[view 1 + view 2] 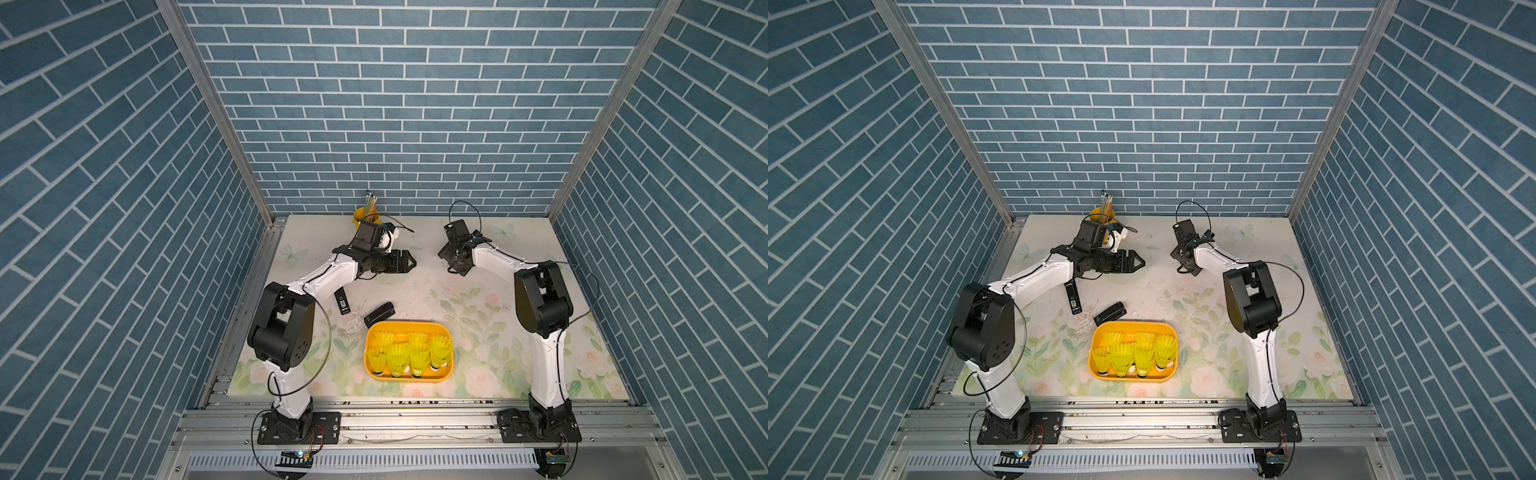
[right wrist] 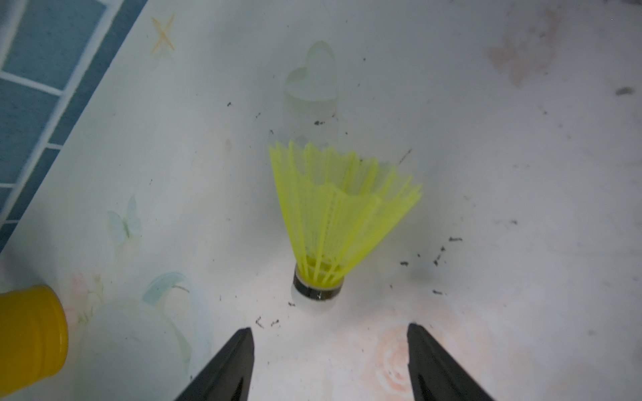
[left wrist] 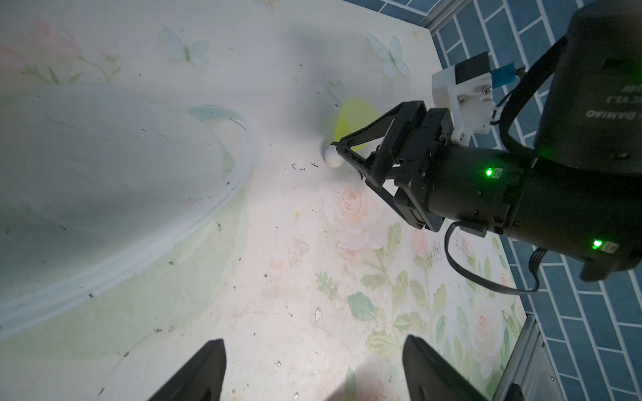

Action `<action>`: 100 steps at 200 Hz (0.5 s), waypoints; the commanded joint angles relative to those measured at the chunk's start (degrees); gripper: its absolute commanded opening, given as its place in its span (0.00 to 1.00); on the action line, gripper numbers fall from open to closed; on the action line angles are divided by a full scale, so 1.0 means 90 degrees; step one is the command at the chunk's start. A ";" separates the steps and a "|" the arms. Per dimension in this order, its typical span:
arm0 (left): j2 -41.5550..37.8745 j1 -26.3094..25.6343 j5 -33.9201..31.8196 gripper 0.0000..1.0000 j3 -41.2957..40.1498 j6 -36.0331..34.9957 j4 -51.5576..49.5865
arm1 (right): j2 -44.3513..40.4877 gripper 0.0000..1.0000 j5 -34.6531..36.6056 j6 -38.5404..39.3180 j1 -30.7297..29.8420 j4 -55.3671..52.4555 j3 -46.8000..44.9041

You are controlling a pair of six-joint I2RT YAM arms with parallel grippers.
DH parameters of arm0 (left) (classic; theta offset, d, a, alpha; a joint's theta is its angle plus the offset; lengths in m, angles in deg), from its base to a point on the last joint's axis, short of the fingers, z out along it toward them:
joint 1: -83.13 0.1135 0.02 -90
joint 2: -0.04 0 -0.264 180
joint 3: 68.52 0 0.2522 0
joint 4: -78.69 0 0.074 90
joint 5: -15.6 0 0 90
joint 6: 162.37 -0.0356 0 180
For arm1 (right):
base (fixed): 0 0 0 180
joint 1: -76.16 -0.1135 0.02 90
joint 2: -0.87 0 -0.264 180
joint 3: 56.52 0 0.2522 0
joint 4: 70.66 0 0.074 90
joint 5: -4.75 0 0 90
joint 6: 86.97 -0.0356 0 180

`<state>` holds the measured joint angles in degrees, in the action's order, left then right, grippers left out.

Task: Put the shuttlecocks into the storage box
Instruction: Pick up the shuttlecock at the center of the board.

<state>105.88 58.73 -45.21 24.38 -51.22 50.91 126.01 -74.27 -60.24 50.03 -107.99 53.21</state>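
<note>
Right tool (image 2: 330, 328) sat wide, cork end of lone shuttlecock (image 2: 333, 222) on counter (image 2: 486, 173) facing it — probably lined up to pinch; left tool (image 3: 314, 339) wide, empty, parked aside.

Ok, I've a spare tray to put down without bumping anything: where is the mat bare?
Bare: between the storage box and the right arm, and the middle stretch behind the box. Crowded: at its far left corner, with the stapler, black device and debris; a shuttlecock sits before the right gripper.
</note>
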 commanded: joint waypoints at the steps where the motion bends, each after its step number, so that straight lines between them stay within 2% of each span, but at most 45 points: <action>1: 0.0146 0.0103 0.0174 0.87 0.0196 -0.0125 0.0128 | 0.0397 0.73 0.0120 -0.0157 0.0037 -0.0188 0.0436; 68: 0.0460 0.0137 0.0165 0.88 0.0350 -0.0092 0.0199 | 0.0914 0.63 0.0115 -0.0366 0.0082 -0.0472 0.0871; 100: 0.0597 0.0142 0.0116 0.88 0.0518 -0.0084 0.0123 | 0.1024 0.53 0.0083 -0.0380 0.0081 -0.0418 0.0842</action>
<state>110.01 59.54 -44.51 26.96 -51.33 52.00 132.63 -73.96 -61.85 50.58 -109.70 59.94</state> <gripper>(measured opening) 0.879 0.554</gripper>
